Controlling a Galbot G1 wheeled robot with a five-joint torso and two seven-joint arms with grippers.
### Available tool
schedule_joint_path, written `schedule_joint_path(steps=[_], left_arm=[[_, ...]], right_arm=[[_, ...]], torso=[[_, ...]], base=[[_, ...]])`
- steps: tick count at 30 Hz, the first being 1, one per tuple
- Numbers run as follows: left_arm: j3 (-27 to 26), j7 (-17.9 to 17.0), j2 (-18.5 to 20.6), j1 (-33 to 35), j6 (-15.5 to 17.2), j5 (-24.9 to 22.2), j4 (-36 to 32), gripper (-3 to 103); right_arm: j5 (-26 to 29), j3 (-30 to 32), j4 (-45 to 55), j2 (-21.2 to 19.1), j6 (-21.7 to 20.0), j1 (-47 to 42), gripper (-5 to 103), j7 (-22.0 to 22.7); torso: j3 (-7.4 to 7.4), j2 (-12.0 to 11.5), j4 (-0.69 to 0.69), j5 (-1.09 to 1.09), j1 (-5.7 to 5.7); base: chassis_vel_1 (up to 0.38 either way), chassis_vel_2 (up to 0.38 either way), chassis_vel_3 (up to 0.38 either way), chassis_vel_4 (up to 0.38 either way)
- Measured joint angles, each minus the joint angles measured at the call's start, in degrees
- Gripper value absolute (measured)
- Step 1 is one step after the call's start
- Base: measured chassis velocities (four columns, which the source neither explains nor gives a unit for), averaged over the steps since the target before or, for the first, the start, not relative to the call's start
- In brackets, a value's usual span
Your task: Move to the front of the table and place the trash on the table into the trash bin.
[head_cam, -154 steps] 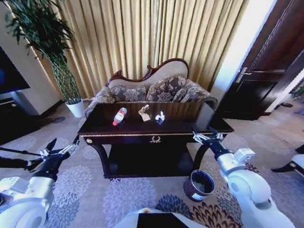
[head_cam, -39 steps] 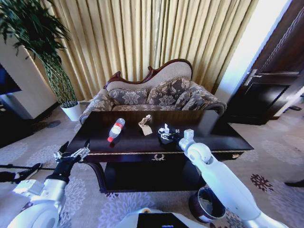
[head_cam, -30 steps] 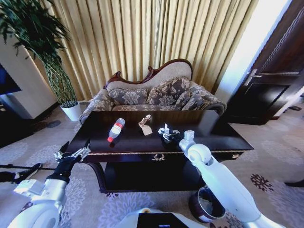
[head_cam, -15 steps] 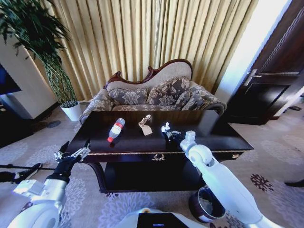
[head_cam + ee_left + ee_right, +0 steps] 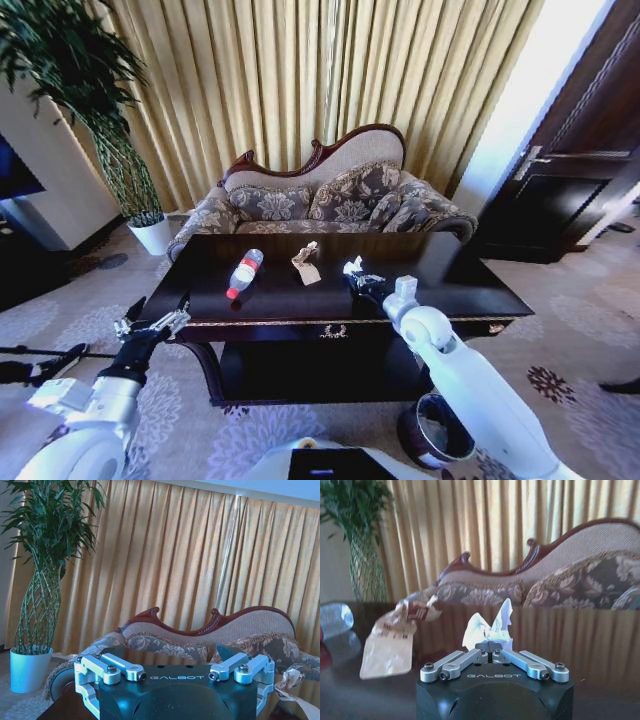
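pinching the white wrapper (image 5: 490, 624) was what my right gripper (image 5: 354, 272) was about just then, out over the middle of the table (image 5: 470, 285), a little to the right of the beige paper (image 5: 305, 262). the wrist camera showed my jaws drawn right together at the wrapper's base, with its crumpled peaks standing up above them, so i had hold of it. whether it was clear of the tabletop, i couldn't tell.

doing this well, as i judged it, meant keeping the squeeze steady on something so light and springy, lifting straight up before swinging, and carrying it wide of the table's front edge down to the trash bin (image 5: 435, 428), which stood on the carpet below my right arm, near the table's right front leg.

my left gripper (image 5: 152, 326) hung idle off the table's left front corner, fingers spread wide and empty.

counting up: one bottle (image 5: 241, 273) lying on its side on the left part of the top, one beige paper near the middle, one white wrapper in my grip. three pieces of trash, one bin, one table. behind it sat one sofa (image 5: 320, 205), and one potted plant (image 5: 95, 110) by the curtain.
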Motion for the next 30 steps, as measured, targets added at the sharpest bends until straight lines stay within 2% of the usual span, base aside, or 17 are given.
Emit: schedule_joint_path(steps=[2, 7, 8, 11, 17, 19, 30], left_arm=[[0.0, -0.1, 0.0, 0.0, 0.0, 0.0, 0.0, 100], [-0.1, -0.3, 0.1, 0.0, -0.3, -0.2, 0.0, 100], [-0.1, -0.3, 0.1, 0.0, -0.3, -0.2, 0.0, 100], [-0.3, -0.3, 0.2, 0.0, -0.9, -0.2, 0.0, 100], [-0.8, -0.4, 0.3, 0.0, -1.2, -1.0, 0.0, 100], [-1.1, -0.4, 0.5, -0.1, -1.3, -1.4, 0.0, 100], [-2.1, -0.5, 1.8, -0.1, -1.3, -2.6, 0.0, 100]], right_arm=[[0.0, 1.1, 0.9, 0.0, 0.4, -1.0, 0, 0.0], [-0.8, 9.6, 6.5, 0.8, 3.7, -7.0, 0, 0.1], [-0.8, 9.6, 6.5, 0.8, 3.7, -7.0, 0, 0.1], [-1.2, 14.1, 8.4, 0.8, 6.6, -9.3, 0, 1.5], [-2.2, 17.0, 10.3, 1.2, 9.6, -11.9, 0, 4.1], [-4.0, 18.7, 12.2, 2.3, 10.4, -14.7, 0, 4.4], [-6.3, 23.2, 17.5, 4.1, 11.0, -25.7, 0, 2.8]], torso=[[0.0, 0.0, 0.0, -0.01, 0.0], [0.0, 0.0, -0.01, 0.0, 0.0], [0.0, 0.0, -0.01, 0.0, 0.0], [0.0, 0.0, -0.01, -0.01, 0.0], [0.0, 0.0, 0.0, 0.0, 0.0], [0.0, 0.0, 0.0, 0.0, 0.0], [-0.01, 0.0, -0.01, 0.0, -0.01]], base=[[0.0, 0.0, 0.0, 0.0], [0.0, 0.0, 0.0, 0.0], [0.0, 0.0, 0.0, 0.0], [0.0, 0.0, 0.0, 0.0], [0.0, 0.0, 0.0, 0.0], [0.0, 0.0, 0.0, 0.0], [0.0, 0.0, 0.0, 0.0]])
